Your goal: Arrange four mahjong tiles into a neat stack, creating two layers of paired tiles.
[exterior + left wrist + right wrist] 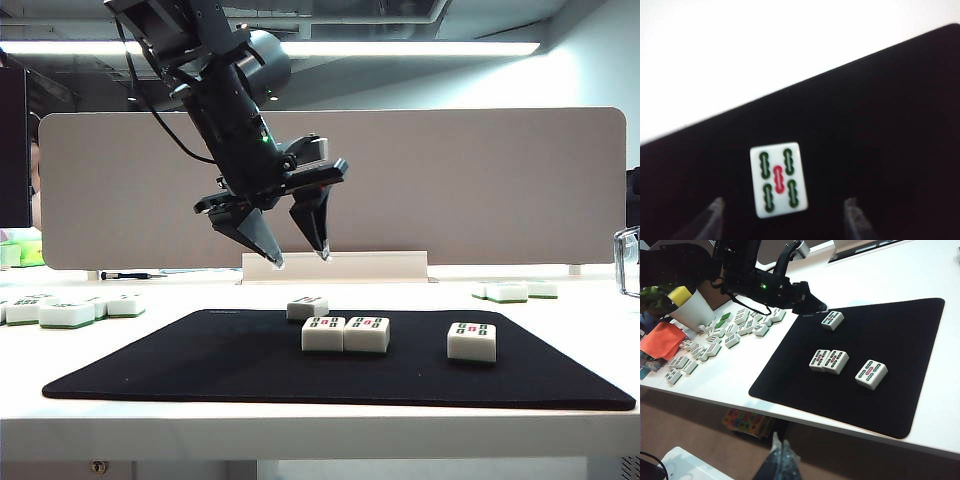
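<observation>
Mahjong tiles, four in number, lie face up on a black mat (pixel 200 370) that covers the middle of a white table (pixel 300 435); no tile rests on another. Two of them form a touching pair (pixel 346 334) near the mat's centre, set side by side; in the right wrist view each one's long axis crosses the line of the pair. A single tile (pixel 472 341) lies apart to the right of the pair in the exterior view, lying at a slight angle to the pair. The fourth tile (pixel 307 307) lies behind the pair, toward the mat's far edge.

Left arm: it descends steeply from the upper left of the exterior view, with the left gripper (pixel 299 259) pointing down at the mat above and behind the fourth tile. Its two dark fingers are spread apart and hold nothing. In the left wrist view the fourth tile (pixel 779 180) sits between the two fingertips (pixel 713 220), untouched, its long axis running roughly along the direction in which the fingers point, slightly tilted.

Right gripper (pixel 781 460): only its dark tip appears, blurred, at the edge of its own wrist view, below the table's near edge and well apart from the mat; it is closed and holds nothing.

Spare tiles (pixel 70 310) lie scattered on the table beside the mat.
</observation>
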You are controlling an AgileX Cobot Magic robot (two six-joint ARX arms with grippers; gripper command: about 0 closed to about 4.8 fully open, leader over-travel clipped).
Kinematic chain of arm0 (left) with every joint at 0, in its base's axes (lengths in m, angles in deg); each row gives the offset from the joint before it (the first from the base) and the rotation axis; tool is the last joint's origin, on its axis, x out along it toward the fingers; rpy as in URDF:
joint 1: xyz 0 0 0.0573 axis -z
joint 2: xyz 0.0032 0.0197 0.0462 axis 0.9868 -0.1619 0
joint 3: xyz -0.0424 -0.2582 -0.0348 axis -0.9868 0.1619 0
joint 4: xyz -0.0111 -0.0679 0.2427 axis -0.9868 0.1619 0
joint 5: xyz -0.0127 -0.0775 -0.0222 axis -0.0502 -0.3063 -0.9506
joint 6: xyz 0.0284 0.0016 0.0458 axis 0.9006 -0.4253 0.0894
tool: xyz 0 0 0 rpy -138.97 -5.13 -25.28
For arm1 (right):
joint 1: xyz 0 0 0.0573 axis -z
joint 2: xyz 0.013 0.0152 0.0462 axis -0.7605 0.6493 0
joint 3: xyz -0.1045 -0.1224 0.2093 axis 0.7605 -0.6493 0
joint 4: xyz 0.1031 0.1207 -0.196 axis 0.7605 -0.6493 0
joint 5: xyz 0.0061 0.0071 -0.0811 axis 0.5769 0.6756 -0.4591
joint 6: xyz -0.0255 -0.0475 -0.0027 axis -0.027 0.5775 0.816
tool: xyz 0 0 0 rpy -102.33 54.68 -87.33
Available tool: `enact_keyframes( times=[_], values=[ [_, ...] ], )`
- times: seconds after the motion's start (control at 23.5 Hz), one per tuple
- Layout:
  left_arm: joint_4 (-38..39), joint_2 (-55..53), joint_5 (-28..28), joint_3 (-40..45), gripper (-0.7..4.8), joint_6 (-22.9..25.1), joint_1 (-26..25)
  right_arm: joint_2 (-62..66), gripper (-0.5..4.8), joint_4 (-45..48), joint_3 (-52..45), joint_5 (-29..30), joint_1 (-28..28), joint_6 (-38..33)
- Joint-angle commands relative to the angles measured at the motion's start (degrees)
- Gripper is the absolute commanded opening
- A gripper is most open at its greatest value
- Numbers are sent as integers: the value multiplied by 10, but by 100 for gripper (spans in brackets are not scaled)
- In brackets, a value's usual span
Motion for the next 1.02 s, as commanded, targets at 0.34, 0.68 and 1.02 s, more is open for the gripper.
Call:
enact_keyframes(
  times=[0.34, 0.68, 1.02],
  values=[
    [-19, -18, 7, -3, 310, 30, 1, -6, -1, 5, 3, 1, 0, 2],
    [-30, -66, 7, -3, 309, -2, 1, -6, -1, 5, 3, 1, 0, 2],
    [-53, -71, 9, -3, 301, -33, 1, -6, -1, 5, 3, 1, 0, 2]
  ],
)
